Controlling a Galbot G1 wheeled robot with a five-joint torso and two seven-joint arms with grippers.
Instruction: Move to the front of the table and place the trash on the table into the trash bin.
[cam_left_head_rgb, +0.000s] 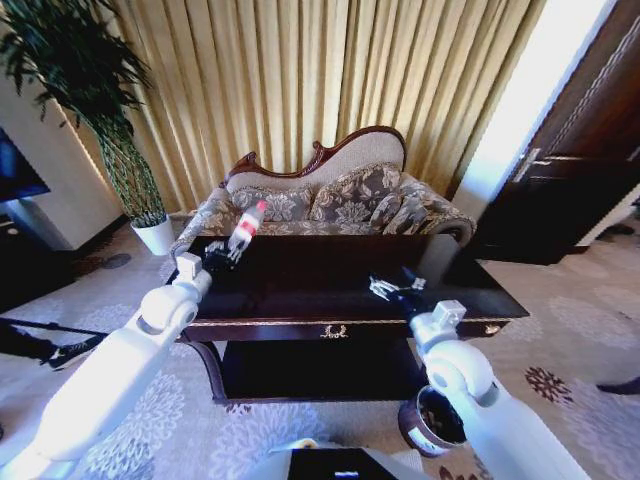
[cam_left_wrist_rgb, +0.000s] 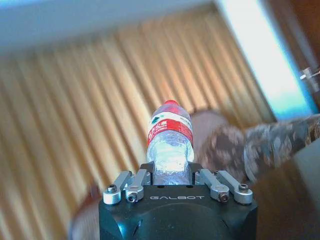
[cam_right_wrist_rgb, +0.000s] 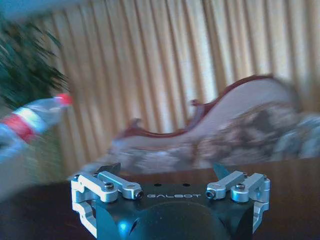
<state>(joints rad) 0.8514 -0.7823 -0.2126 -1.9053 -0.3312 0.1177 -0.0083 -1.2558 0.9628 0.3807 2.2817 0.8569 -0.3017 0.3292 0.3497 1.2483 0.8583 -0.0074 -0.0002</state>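
- Table (cam_left_head_rgb: 300, 300): one long, dark, glossy unit with a low shelf and a gold ornament on its front edge, standing directly before the robot. One carved floral sofa (cam_left_head_rgb: 340, 195) stands behind it against the gold curtain (cam_left_head_rgb: 330, 70).
- Left gripper (cam_left_head_rgb: 228, 253): raised above the table's far left corner. Its fingers are clamped on the lower body of the bottle (cam_left_head_rgb: 246, 226).
- Bottle count: one. It is clear plastic with a red cap and a white-red label. In the left wrist view the bottle (cam_left_wrist_rgb: 170, 142) stands cap-up between the fingers (cam_left_wrist_rgb: 144, 175), clear of the table surface.
- Right gripper (cam_left_head_rgb: 388, 289): positioned low over the table's right half, with nothing between its fingers. In the right wrist view the right gripper (cam_right_wrist_rgb: 167, 172) has its fingers set wide apart, and the held bottle (cam_right_wrist_rgb: 30, 122) appears farther off.
- Trash bin (cam_left_head_rgb: 432, 420): one dark round bin with a lighter rim, on the carpet beside the table's front right leg, partly behind the right arm.
- Paper wads: the glossy tabletop is dark and reflective, and no wads are visible on it.
- Plant (cam_left_head_rgb: 75, 70): one, in one white pot (cam_left_head_rgb: 155, 236), left of the sofa.
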